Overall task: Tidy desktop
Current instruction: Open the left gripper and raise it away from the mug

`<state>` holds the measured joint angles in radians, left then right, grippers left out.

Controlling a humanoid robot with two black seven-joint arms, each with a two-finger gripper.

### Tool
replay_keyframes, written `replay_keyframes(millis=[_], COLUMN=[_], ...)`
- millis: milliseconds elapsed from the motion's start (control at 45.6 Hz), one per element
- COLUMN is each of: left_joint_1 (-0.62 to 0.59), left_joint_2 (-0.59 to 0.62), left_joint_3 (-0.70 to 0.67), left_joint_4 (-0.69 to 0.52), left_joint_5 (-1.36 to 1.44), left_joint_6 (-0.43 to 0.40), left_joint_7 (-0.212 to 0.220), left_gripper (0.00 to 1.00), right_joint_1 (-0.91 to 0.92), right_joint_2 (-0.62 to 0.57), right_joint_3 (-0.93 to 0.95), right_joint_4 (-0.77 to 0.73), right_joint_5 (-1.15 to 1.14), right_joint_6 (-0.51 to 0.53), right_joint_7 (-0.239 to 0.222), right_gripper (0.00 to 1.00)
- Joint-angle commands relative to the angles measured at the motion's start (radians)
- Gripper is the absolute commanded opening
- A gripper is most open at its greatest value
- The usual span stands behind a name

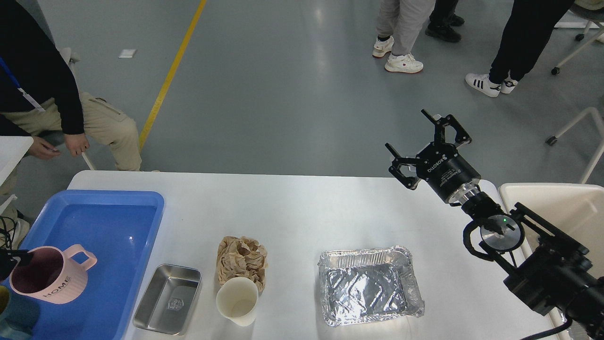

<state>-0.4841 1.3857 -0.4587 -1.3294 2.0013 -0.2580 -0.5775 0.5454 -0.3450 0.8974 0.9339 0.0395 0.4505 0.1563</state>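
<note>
The big white counter point(292, 208) fills the lower half of the view, and it holds everything here.

At 9 o'clock a blue plastic tray point(118, 208) sits on the counter's left end. A pink mug point(49, 281) with the word HOME on it is over the tray's near left corner, tilted, and nothing shows inside it. The left gripper point(12, 262) is only a dark bit at the left edge, touching the mug's rim. I cannot tell how its jaws stand. A dark teal cup point(16, 318) peeks in at the bottom left corner.

Just right of the tray, at 7 o'clock, lies a small steel pan point(167, 304) with nothing in it. At 6 o'clock a brown crumpled paper ball point(241, 257) sits touching a white paper cup point(237, 302), which leans toward the camera and looks bare inside. At 5 o'clock is a foil tray point(370, 288), shiny and bare inside.

At 3 o'clock the right gripper point(417, 137) hangs above the counter's far right edge. Its jaws are spread wide and grip nothing. A cream bin point(566, 208) stands past the counter's right end, behind the right arm.

Across the grey floor, a person point(42, 89) sits at 10 o'clock, and other people's legs point(406, 28) stand at 1 o'clock.
</note>
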Motion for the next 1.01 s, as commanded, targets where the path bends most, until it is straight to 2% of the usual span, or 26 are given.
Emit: replay_keyframes(millis=[0, 329, 658, 745, 877, 986], left_joint_1=[0.008, 0.056, 0.074, 0.082, 0.088, 0.094], left_joint_2=[-0.033, -0.135, -0.189, -0.189, -0.189, -0.185], left_joint_3=[0.000, 0.000, -0.001, -0.001, -0.003, -0.006], left_joint_4=[0.025, 0.108, 0.125, 0.122, 0.121, 0.110], left_joint_5=[0.045, 0.109, 0.113, 0.109, 0.099, 0.086], left_joint_6=[0.002, 0.013, 0.013, 0.014, 0.011, 0.006], left_joint_7=[0.002, 0.004, 0.005, 0.004, 0.004, 0.002], left_gripper=[0.05, 0.05, 0.08, 0.13, 0.37, 0.48], right_joint_1=[-0.001, 0.001, -0.001, -0.001, 0.001, 0.007], right_joint_2=[0.000, 0.000, 0.000, 0.000, 0.004, 0.006], right_joint_3=[0.000, 0.001, 0.001, 0.003, 0.003, 0.001], right_joint_4=[-0.001, -0.003, -0.001, -0.001, -0.006, -0.007], right_joint_5=[0.000, 0.000, -0.001, 0.000, -0.001, 0.000], right_joint_6=[0.000, 0.000, 0.000, 0.000, 0.000, -0.001], right_joint_7=[0.000, 0.000, 0.000, 0.000, 0.000, -0.001], right_gripper=[1.00, 1.00, 1.00, 1.00, 1.00, 1.00])
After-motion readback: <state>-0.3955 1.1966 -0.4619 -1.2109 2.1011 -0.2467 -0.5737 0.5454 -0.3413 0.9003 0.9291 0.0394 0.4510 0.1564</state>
